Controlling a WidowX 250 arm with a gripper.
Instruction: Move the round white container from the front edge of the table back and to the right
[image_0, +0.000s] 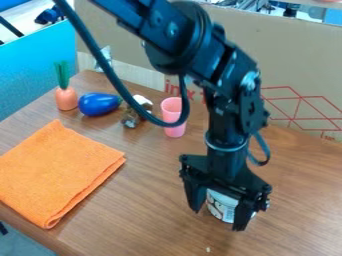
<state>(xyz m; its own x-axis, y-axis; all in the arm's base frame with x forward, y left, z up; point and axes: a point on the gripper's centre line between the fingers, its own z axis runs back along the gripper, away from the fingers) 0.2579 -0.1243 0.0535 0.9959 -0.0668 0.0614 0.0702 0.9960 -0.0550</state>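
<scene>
The black jaws (218, 220) point downward astride a white, printed cylindrical container (222, 204); whether they are clamped on it cannot be told. The step in hand appears to be grasp or release; the next move calls for verifying contact on both sides before any change of height. Clock positions are read from the container, 12 toward the cardboard panel (294, 65). At 11: pink cup (175, 131), with a brown-and-white object (131, 118) beyond it. Between 10 and 11: blue toy eggplant (98, 104), beside a toy carrot (66, 98). Between 9 and 10: folded orange cloth (57, 172), flat on the wooden surface (153, 215).
</scene>
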